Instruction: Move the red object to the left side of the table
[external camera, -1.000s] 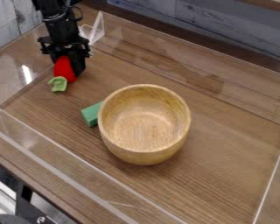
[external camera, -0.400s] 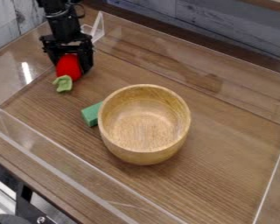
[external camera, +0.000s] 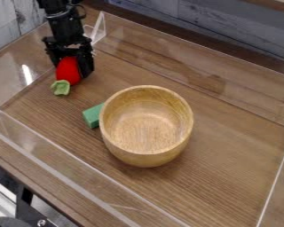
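Note:
The red object lies on the brown wood-grain table near its far left corner, its light green leafy end pointing toward the front. My black gripper stands straight over it, open, with one finger on each side of the red body. The fingertips reach down around the fruit, which rests on the tabletop.
A large wooden bowl sits in the middle of the table. A flat green piece lies against the bowl's left side. Clear acrylic walls border the tabletop on all sides.
The gripper's fingers have spread apart and let go of the red object, which now rests on the table slightly lower than before. The arm has hardly moved.

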`<state>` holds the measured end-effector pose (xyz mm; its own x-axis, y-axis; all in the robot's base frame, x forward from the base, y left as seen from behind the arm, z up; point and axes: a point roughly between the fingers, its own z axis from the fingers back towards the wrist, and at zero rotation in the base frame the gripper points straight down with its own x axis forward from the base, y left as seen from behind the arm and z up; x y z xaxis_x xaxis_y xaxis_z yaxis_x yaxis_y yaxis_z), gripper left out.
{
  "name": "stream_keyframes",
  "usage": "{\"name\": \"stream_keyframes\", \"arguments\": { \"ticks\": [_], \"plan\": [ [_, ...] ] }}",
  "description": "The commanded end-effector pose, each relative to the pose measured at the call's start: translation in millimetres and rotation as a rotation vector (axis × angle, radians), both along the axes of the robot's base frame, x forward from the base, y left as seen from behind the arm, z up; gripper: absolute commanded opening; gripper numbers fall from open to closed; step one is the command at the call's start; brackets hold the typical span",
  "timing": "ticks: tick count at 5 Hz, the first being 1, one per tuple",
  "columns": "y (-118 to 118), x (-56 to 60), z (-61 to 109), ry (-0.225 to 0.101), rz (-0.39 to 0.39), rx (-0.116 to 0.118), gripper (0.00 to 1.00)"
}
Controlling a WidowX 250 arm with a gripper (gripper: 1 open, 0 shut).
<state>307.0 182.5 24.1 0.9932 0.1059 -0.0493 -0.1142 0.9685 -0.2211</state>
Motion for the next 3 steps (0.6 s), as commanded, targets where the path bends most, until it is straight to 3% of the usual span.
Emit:
{"name": "stream_keyframes", "arguments": {
  "ticks": [1,3],
  "plan": [
    [0.3,5.9,25.6,-0.054,-0.007,0.02,1.0],
    [4.4,13.5,34.5,-0.057,0.013,-0.002,1.0]
  ]
}}
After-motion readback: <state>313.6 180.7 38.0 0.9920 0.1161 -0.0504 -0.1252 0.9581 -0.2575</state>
